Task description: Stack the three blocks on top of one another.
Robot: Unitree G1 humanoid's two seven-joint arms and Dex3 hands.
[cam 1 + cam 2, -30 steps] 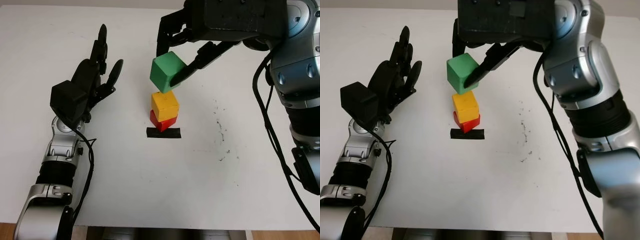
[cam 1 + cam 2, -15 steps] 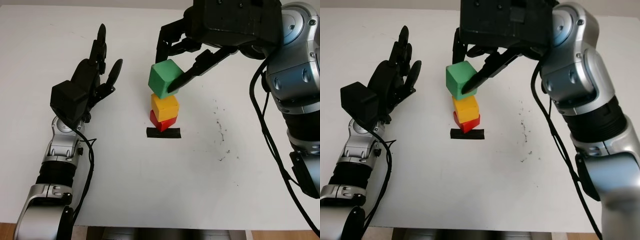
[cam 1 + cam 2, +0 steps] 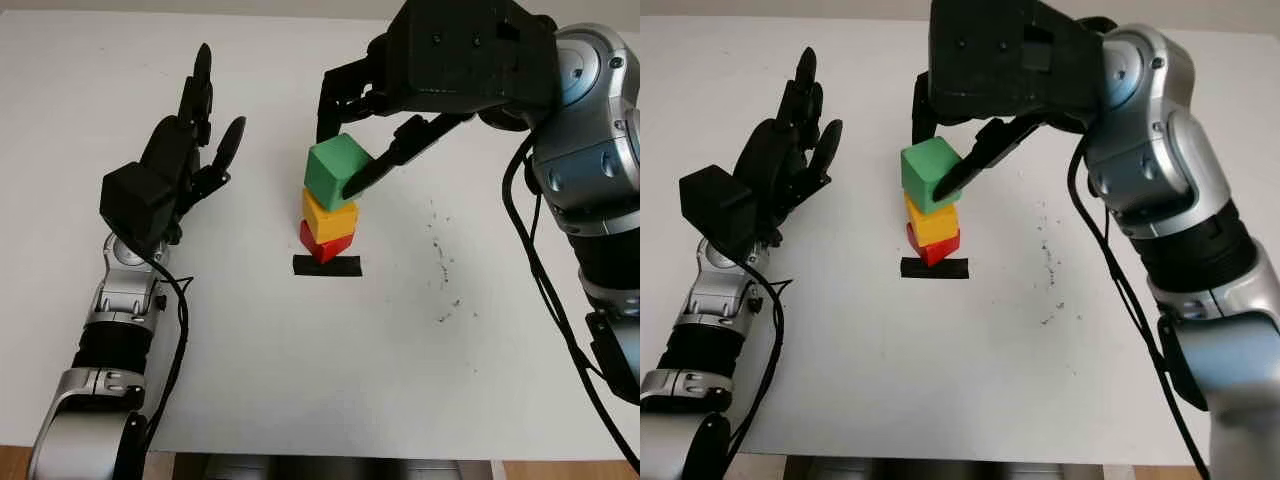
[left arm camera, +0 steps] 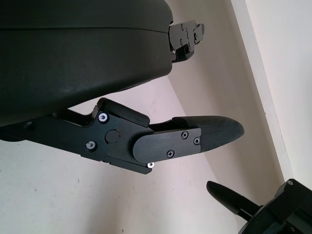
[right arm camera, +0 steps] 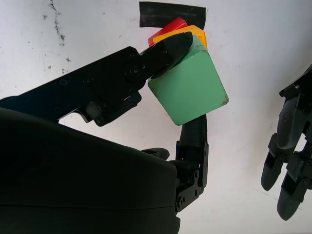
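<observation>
Right wrist view shows your right hand (image 3: 352,150) pinching the green block (image 3: 336,172) directly over the yellow block (image 3: 329,216) and red block (image 3: 326,243), fingers gripping opposite faces for lowering; left hand (image 3: 180,165) waits released alongside.

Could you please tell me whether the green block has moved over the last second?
Yes. The green cube-shaped block, held in the right hand, has come down toward the yellow block and is still being lowered onto it, above the black tape strip.

— Any writing, labels or numbers to read here?
— None. The blocks, the hands and the table carry no legible text, brand or sign.
— Not even on the arm shells?
— Nothing readable there either.
</observation>
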